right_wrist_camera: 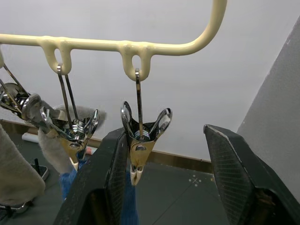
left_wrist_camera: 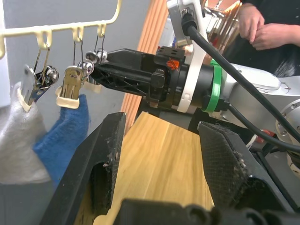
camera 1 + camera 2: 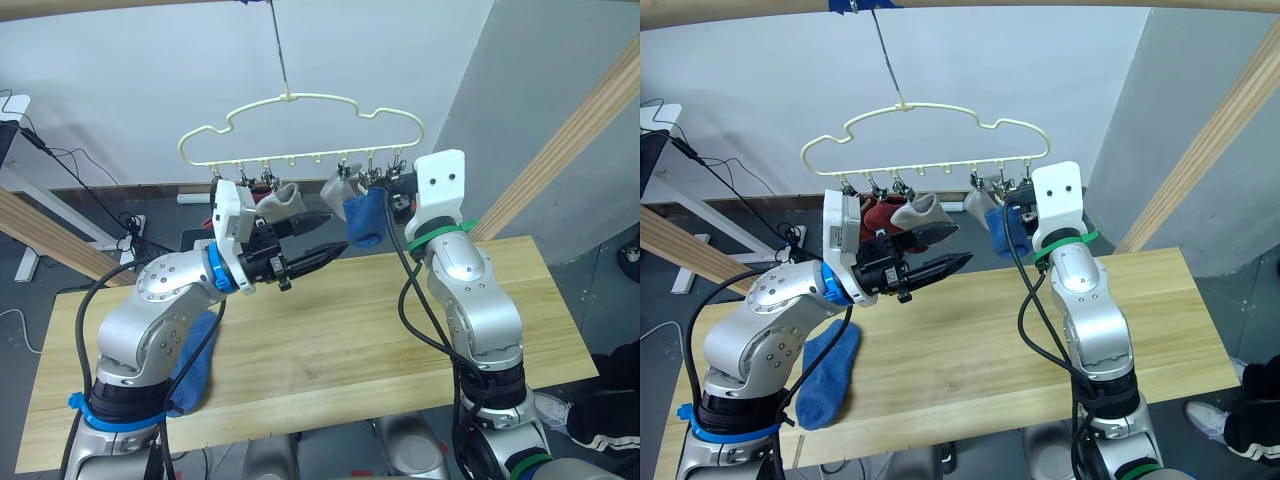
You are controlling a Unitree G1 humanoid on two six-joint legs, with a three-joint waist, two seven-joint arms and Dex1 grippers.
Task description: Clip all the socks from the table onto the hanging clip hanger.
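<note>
Currently, an empty end clip (image 1: 140,140) on the hanger (image 3: 300,98) is being framed by the spread right gripper (image 1: 164,187); left gripper (image 2: 159,164) spread, empty. Blue sock (image 3: 830,372) is lying on the table (image 3: 420,330). Risk: hanger being nudged, swinging.

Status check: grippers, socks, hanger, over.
Both grippers open: left gripper empty, right gripper at the end clip, which is empty. Blue sock on the table. Nothing blocking.
</note>
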